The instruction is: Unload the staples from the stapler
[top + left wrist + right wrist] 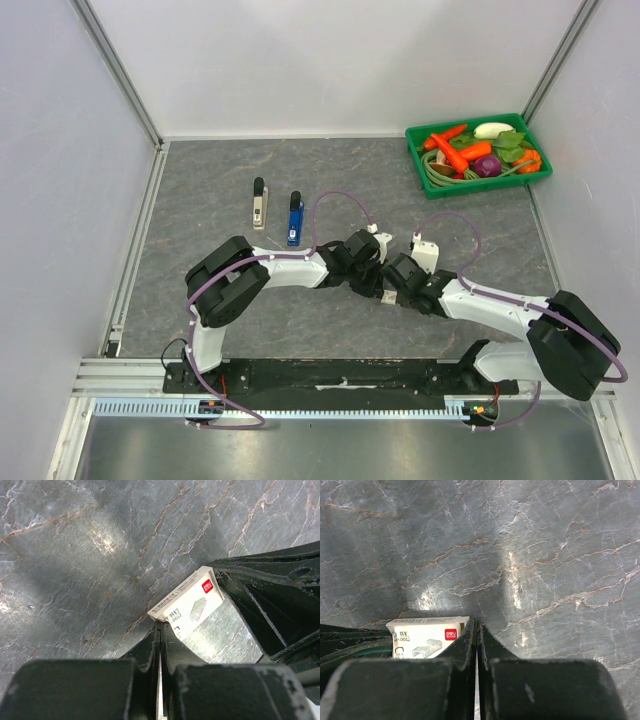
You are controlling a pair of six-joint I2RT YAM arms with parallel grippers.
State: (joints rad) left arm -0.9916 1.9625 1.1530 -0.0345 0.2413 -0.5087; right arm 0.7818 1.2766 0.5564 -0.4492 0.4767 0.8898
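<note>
Two staplers lie side by side at the middle left, a white-and-black stapler (pixel 259 204) and a blue stapler (pixel 294 219). Both are apart from the arms. A small white staple box (pixel 187 605) (pixel 427 637) lies on the table between my two grippers, seen from above as a white speck (pixel 386 296). My left gripper (pixel 160 625) (pixel 376 274) is shut, its tips against one corner of the box. My right gripper (pixel 476 622) (pixel 392 286) is shut too, its tips beside the box's open end. Nothing shows between either pair of fingers.
A green tray (pixel 470 184) full of toy vegetables stands at the back right corner. White walls with metal rails enclose the grey marbled table on three sides. Purple cables loop above both arms.
</note>
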